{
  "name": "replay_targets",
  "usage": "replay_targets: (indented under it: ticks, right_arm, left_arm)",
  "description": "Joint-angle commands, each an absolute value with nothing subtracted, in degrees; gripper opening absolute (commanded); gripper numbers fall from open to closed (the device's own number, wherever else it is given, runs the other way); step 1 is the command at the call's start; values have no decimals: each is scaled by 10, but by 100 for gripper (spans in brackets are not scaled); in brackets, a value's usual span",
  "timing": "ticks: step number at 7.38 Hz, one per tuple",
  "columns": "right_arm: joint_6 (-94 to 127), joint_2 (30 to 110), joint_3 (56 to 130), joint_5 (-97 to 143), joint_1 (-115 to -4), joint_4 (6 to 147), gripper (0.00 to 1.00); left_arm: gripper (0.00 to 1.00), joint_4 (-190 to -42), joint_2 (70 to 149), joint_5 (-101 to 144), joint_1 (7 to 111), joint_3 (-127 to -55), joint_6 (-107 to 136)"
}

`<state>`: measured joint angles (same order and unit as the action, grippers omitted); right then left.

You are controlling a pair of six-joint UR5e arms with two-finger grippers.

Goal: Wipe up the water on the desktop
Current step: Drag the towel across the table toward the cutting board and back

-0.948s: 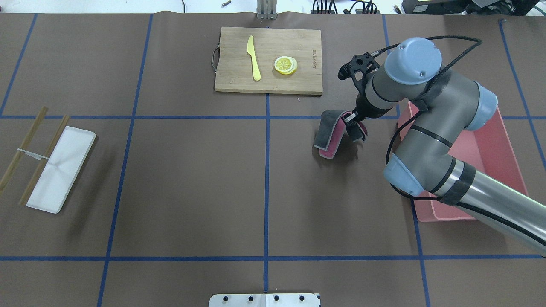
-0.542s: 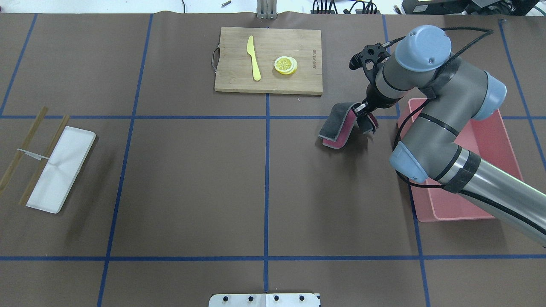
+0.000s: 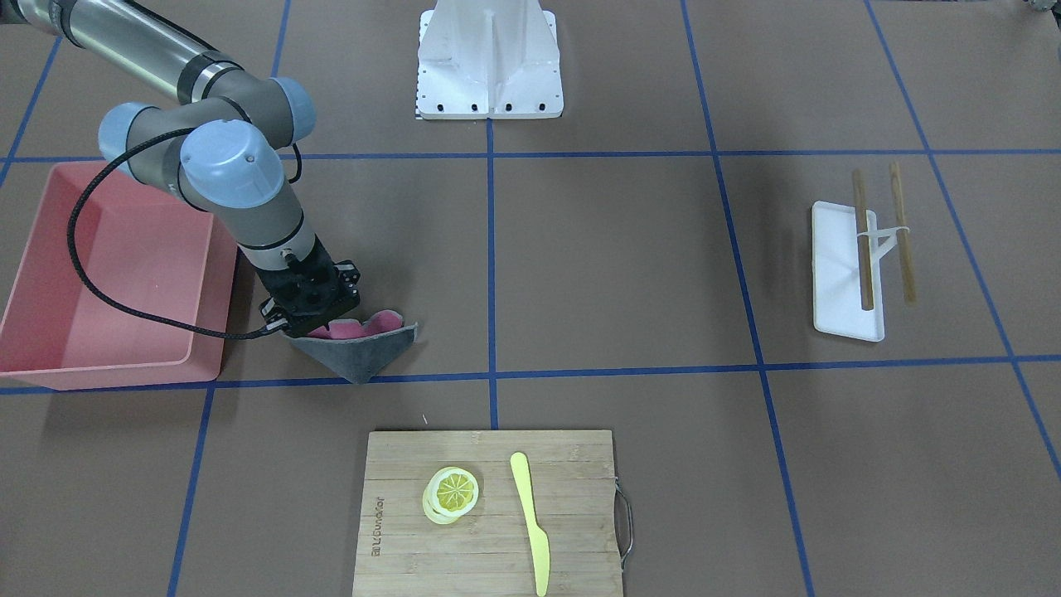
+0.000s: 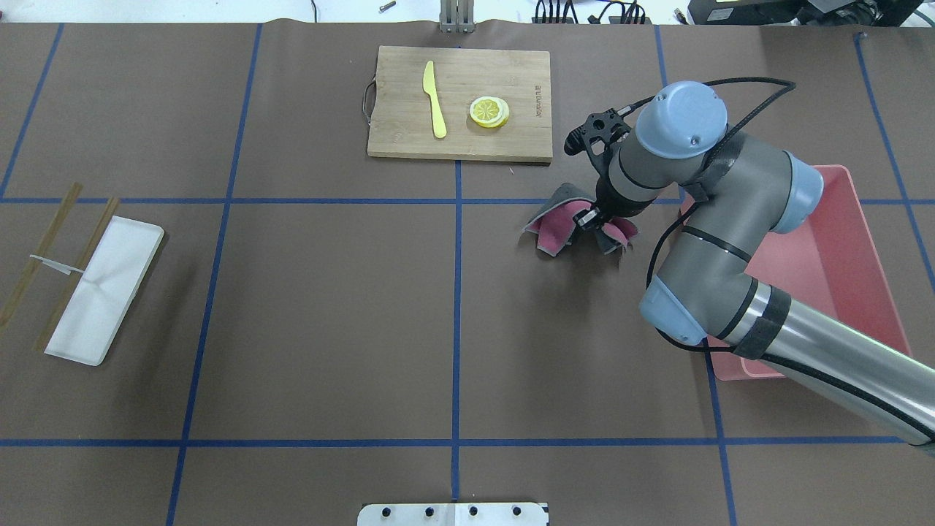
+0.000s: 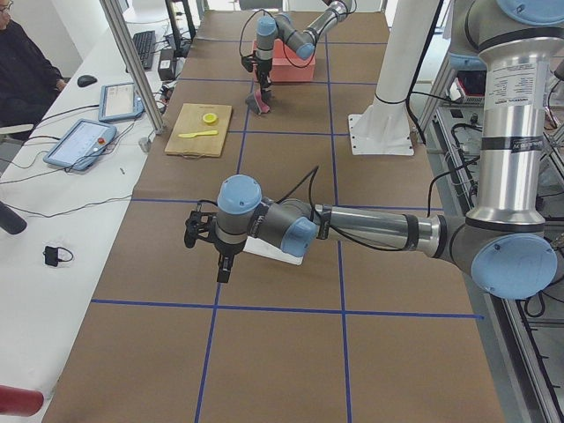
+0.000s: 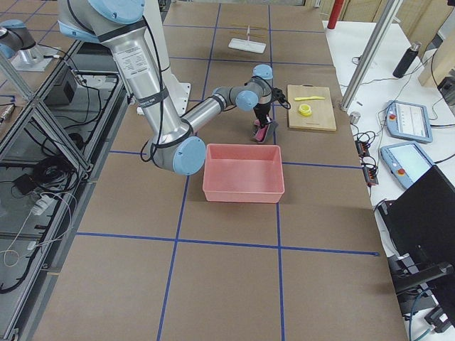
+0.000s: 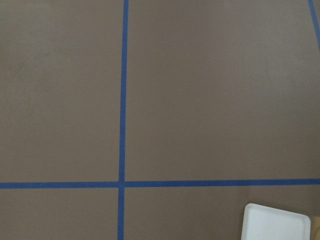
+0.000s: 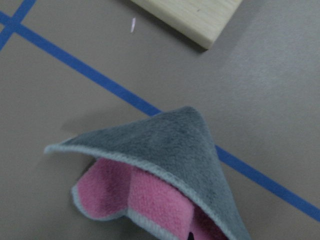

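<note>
My right gripper [image 4: 593, 228] is shut on a cloth [image 4: 553, 228], grey outside and pink inside, and holds it hanging over the brown desktop [image 4: 329, 307] just below the blue tape line, near the cutting board. In the front-facing view the gripper [image 3: 325, 325] stands over the cloth [image 3: 365, 352]. The right wrist view shows the cloth [image 8: 170, 150] tented over the desktop. No water is visible. My left gripper [image 5: 222, 271] shows only in the left side view, hovering by the white tray; I cannot tell whether it is open or shut.
A bamboo cutting board [image 4: 402, 131] with a yellow knife [image 4: 434, 98] and lemon slices [image 4: 489, 112] lies at the far middle. A pink bin [image 4: 833, 241] sits under my right arm. A white tray [image 4: 102, 288] with chopsticks [image 4: 45, 248] is at the left.
The right gripper swung right and away with the cloth, then came back left. The cloth, draped upright before, still hangs from the gripper, its edges now flared out.
</note>
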<state>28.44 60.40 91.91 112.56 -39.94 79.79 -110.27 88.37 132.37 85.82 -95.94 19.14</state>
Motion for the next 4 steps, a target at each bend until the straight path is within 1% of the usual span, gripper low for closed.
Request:
replay_targets:
  ticks: [1, 3, 4]
  right_arm:
    - [287, 617, 966, 1128, -358, 808, 0]
    - [297, 620, 1047, 1127, -318, 908, 0]
    - [313, 629, 1074, 1128, -301, 924, 0]
  left_arm:
    - [98, -1103, 888, 1323, 872, -929, 164]
    - [98, -1103, 889, 1323, 875, -927, 162]
    - [98, -1103, 889, 1322, 875, -926, 162]
